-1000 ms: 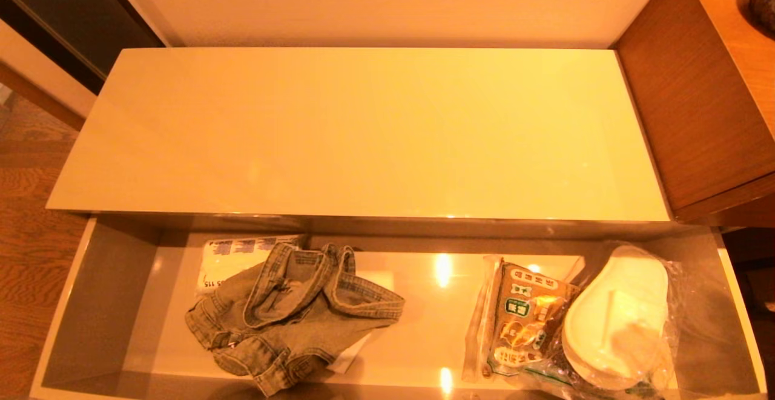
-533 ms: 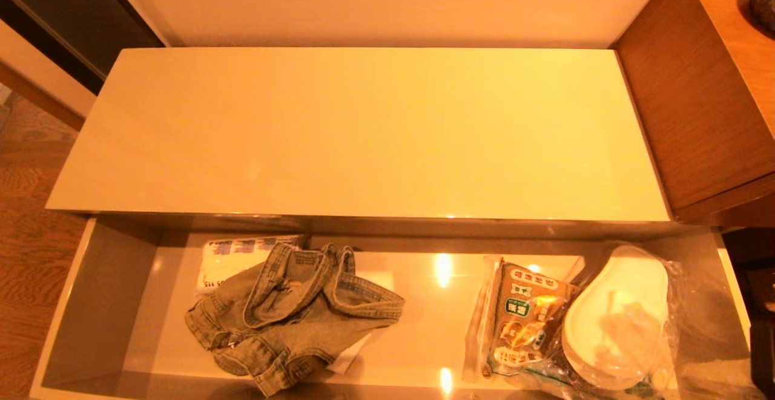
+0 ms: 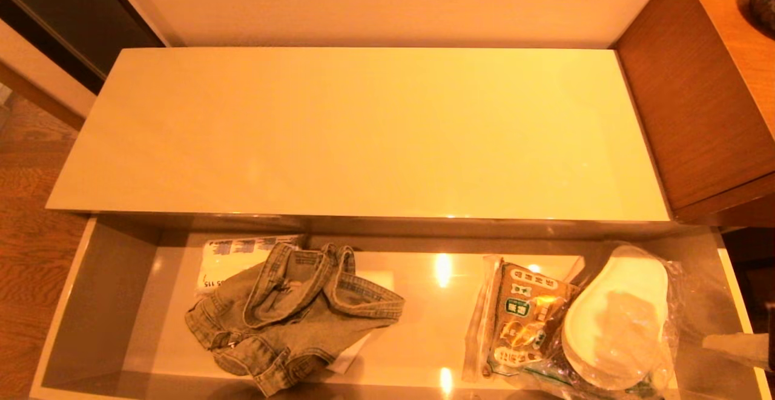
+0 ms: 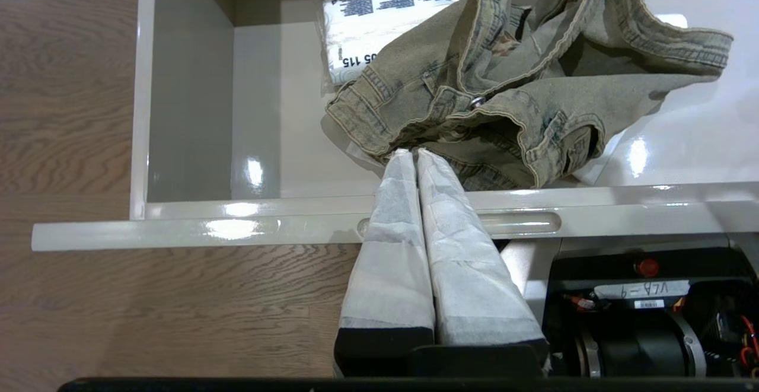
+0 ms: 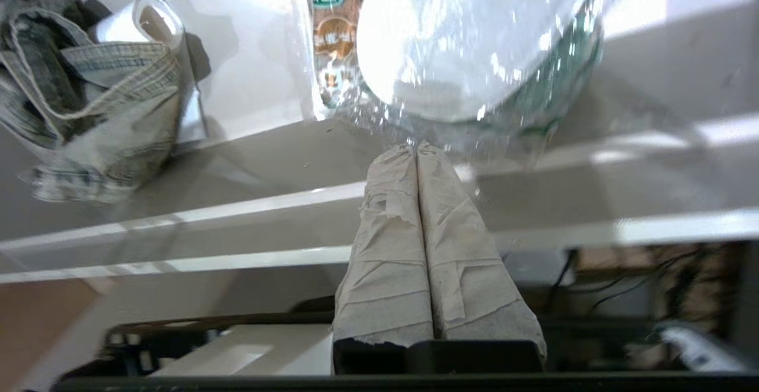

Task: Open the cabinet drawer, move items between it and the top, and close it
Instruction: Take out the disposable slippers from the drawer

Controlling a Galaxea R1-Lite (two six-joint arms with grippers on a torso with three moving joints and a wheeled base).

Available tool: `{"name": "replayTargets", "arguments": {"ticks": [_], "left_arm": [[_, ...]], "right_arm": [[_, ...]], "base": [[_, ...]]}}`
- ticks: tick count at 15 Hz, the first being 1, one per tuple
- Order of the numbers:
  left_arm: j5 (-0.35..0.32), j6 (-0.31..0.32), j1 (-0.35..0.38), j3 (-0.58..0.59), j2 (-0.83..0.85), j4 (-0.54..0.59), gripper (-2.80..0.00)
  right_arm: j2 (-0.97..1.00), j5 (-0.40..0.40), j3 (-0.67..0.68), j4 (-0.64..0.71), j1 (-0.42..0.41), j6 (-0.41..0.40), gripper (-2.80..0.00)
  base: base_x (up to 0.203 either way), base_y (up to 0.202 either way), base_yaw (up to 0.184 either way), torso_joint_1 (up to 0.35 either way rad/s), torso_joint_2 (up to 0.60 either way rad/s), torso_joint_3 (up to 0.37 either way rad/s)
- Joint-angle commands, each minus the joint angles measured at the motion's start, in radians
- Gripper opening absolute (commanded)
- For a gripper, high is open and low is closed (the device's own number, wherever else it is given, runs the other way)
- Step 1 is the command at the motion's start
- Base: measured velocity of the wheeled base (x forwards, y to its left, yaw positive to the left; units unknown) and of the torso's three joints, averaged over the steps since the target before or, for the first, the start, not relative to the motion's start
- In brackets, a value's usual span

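Observation:
The drawer [image 3: 97, 303] stands pulled out below the bare glossy top [image 3: 363, 134] of the cabinet. A faded denim garment [image 3: 290, 309] lies crumpled in its left half. White slippers in clear wrap [image 3: 617, 315] lie in its right half. My right gripper [image 3: 707, 341] enters from the right edge, shut and empty, level over the drawer's right end. In the right wrist view its tips [image 5: 416, 146] sit close to the slippers' wrap [image 5: 468, 42]; contact is unclear. My left gripper [image 4: 413, 152] is shut and empty, held over the drawer's front panel with its tips toward the denim [image 4: 522, 83].
A brown printed food bag [image 3: 521, 321] lies partly under the slippers. A white tissue pack [image 3: 233, 255] lies behind the denim. A taller brown wooden unit [image 3: 696, 97] adjoins the cabinet's right end. Wooden floor [image 3: 30, 249] lies to the left.
My right gripper has come into the head view at the drawer's right end, moving in toward the slippers. The items and the left gripper have not moved.

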Motion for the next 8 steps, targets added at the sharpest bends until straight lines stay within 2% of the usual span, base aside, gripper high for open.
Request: {"name": "replayTargets", "arguments": {"ticks": [1,4,8], "left_arm": [[0.001,-0.001,0.000,0.001,0.000,0.001,-2.80],[0.001,0.002,0.000,0.001,0.000,0.001,-2.80],[-0.004,0.005,0.000,0.001,0.000,0.001,-2.80]], "right_arm": [[0.060,0.003,-0.023,-0.006,0.002,-0.029,-2.80],[0.173,0.003,-0.031,-0.069,0.032,-0.133,-2.80],[0.271,0.000,-0.039,-0.133,0.091,-0.165,-2.80]], "base": [[0.000,0.000,0.000,0.000,0.00,0.000],[0.000,0.000,0.000,0.000,0.00,0.000],[0.000,0.000,0.000,0.000,0.00,0.000]]}}
